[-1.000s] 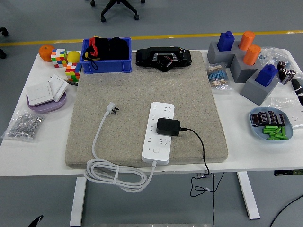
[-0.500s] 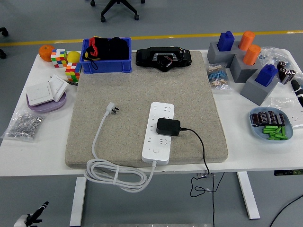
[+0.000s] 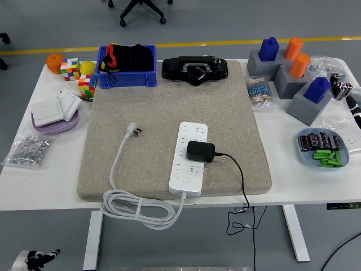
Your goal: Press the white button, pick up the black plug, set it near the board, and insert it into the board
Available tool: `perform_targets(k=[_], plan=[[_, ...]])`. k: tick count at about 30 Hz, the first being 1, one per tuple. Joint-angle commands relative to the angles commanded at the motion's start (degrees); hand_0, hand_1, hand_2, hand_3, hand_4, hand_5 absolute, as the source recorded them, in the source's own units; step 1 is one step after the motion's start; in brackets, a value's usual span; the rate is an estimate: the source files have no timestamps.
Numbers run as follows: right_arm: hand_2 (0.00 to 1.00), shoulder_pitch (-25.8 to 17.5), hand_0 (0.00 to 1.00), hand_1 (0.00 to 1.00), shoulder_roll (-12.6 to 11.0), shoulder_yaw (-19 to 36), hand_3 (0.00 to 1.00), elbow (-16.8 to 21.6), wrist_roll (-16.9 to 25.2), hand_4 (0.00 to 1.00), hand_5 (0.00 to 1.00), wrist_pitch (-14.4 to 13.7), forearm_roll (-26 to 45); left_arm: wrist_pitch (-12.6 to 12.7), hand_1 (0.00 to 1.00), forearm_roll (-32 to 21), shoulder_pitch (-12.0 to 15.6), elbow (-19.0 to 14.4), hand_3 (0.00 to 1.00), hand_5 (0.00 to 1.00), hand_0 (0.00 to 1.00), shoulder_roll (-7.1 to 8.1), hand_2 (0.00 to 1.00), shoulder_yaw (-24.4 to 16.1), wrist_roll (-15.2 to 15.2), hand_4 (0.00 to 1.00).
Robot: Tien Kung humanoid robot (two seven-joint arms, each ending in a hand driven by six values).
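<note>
Black rectangular plug (image 3: 200, 151) sat plugged crosswise in white power strip (image 3: 188, 158) — left hand (image 3: 35, 259) low bottom-left, well apart, finger state unreadable.

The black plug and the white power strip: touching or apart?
Touching. The head view shows the black plug sitting directly on the white power strip, no gap visible between them.

The mat (image 3: 169, 107) looks like rough, matt grey felt. The board (image 3: 188, 158) is smooth white plastic, the plug (image 3: 200, 151) matt black plastic. The worktop (image 3: 45, 180) is smooth and white.
</note>
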Motion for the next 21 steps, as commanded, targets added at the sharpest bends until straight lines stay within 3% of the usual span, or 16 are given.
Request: perform_targets(k=[1,2,7,8,9,13,14,17,21], plan=[[0.932,0.0,0.998,0.982,0.0,0.0,0.925,0.0,0.0,0.998,0.914,0.0,0.0,0.1,0.047,0.8,0.0,0.0,0.048,0.265,0.130,0.00,0.083,-0.9,-0.9,0.567],[0.925,0.0,0.998,0.969,0.0,0.0,0.918,0.0,0.0,0.998,0.911,0.0,0.0,0.3,0.002,2.1,0.0,0.0,0.002,0.138,0.008,-0.02,0.002,-2.2,-2.1,0.678],[0.925,0.1,0.998,0.969,0.0,0.1,0.918,0.0,-0.1,0.998,0.911,-0.1,-0.1,-0.2,0.002,6.2,-0.2,0.0,0.002,0.138,0.008,0.04,0.002,-5.6,-5.9,0.678],[0.923,0.1,0.998,0.965,0.0,0.2,0.912,0.1,-0.2,0.998,0.908,-0.1,-0.1,-0.2,0.002,6.5,-0.2,0.0,0.002,0.061,0.002,0.00,0.002,-5.9,-6.2,0.678],[0.923,0.1,0.998,0.965,0.0,0.2,0.912,0.1,-0.2,0.998,0.908,-0.1,-0.1,-0.2,0.002,6.7,-0.2,0.0,0.002,0.061,0.002,-0.04,0.002,-6.1,-6.4,0.678],[0.923,0.1,0.998,0.965,0.0,0.2,0.912,0.0,-0.2,0.998,0.908,-0.1,-0.1,-0.2,0.002,5.0,-0.3,0.0,0.002,0.061,0.002,-0.11,0.002,-4.4,-6.9,0.678],[0.920,0.1,0.998,0.966,0.0,0.2,0.911,0.0,-0.2,0.998,0.908,-0.1,-0.1,-0.2,0.002,4.1,-0.3,0.0,0.002,0.044,0.002,-0.10,0.998,-3.6,-7.1,0.672],[0.920,0.1,0.998,0.966,0.0,0.1,0.911,0.1,-0.2,0.998,0.908,-0.1,-0.2,-0.8,0.002,0.7,-0.3,0.0,0.002,0.044,0.002,-0.04,0.998,-0.3,-8.1,0.672],[0.920,0.0,0.998,0.966,0.0,0.1,0.911,0.2,-0.2,0.998,0.908,-0.1,-0.2,-2.1,0.002,0.3,-0.3,0.0,0.002,0.044,0.002,0.00,0.998,0.1,-7.2,0.672]])
